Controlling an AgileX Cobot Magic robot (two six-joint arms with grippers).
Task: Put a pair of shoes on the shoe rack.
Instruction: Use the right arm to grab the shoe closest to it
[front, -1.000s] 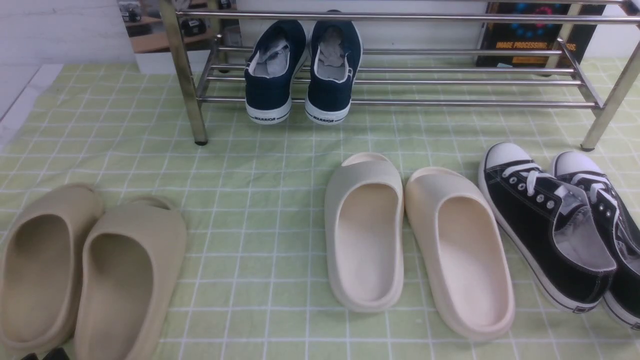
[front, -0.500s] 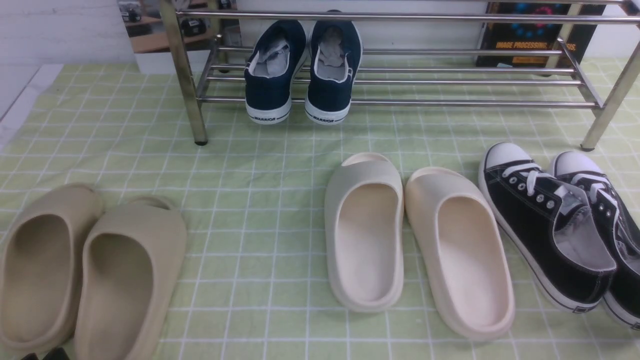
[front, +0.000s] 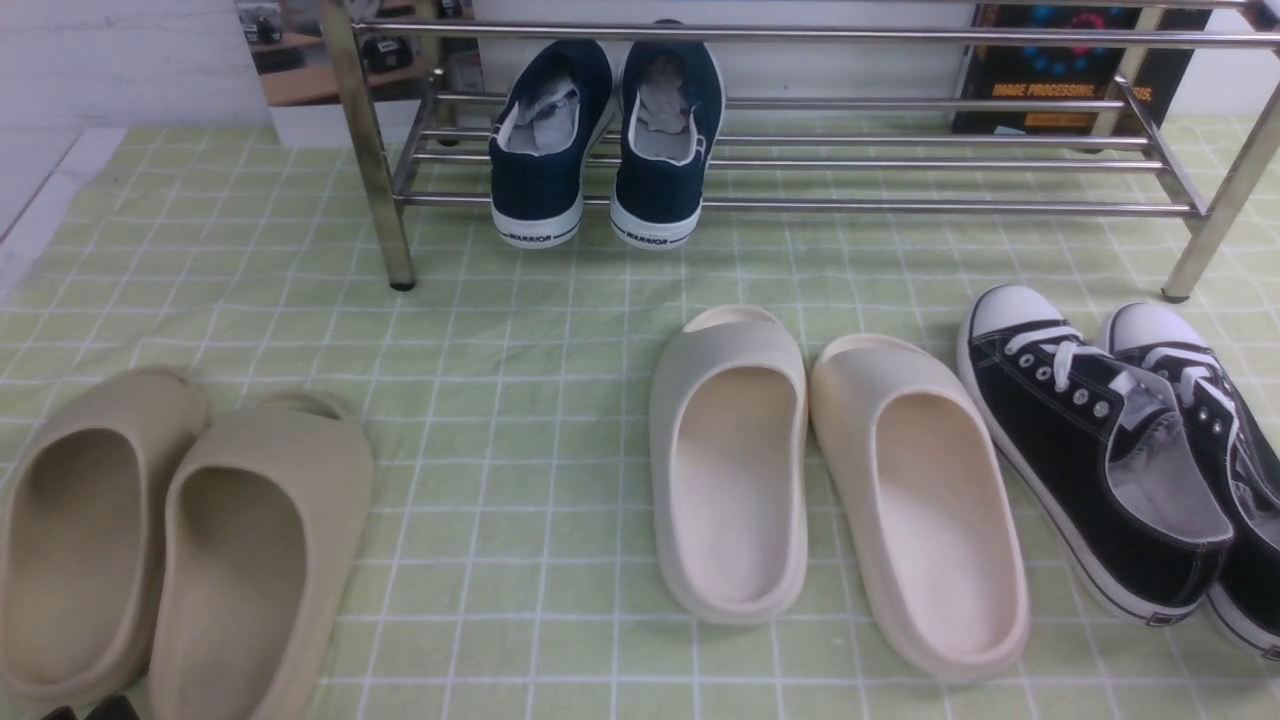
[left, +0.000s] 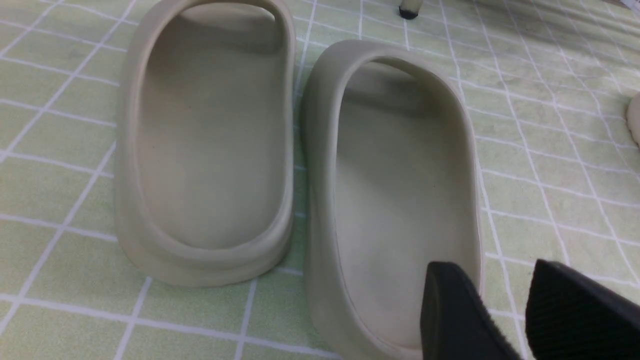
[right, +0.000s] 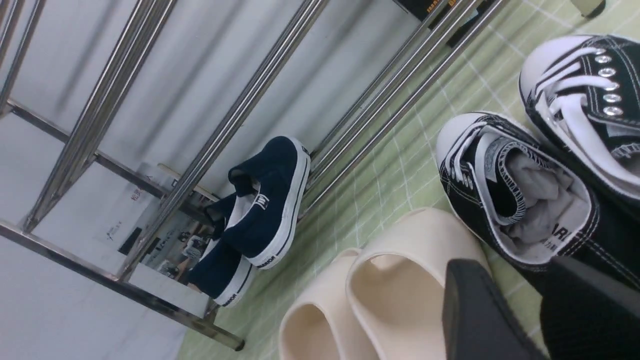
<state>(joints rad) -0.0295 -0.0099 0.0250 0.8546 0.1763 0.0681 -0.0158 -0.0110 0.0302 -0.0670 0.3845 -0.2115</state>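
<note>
step: pre-grasp | black canvas sneakers (front: 1100, 450): on bench (front: 500, 330), lower right of front view, short of shoe rack (front: 800, 205) | left end effector (left: 492, 270), right end effector (right: 512, 265): fingers parted, empty | next: right reaches nearer sneaker's collar

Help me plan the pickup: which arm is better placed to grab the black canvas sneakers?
Right. The black canvas sneakers lie on the robot's right, just beside the right gripper; the left gripper hangs over the tan slides on the left.

Black sneakers (front: 1100, 450) lie side by side before steel rack (front: 800, 205).
</note>
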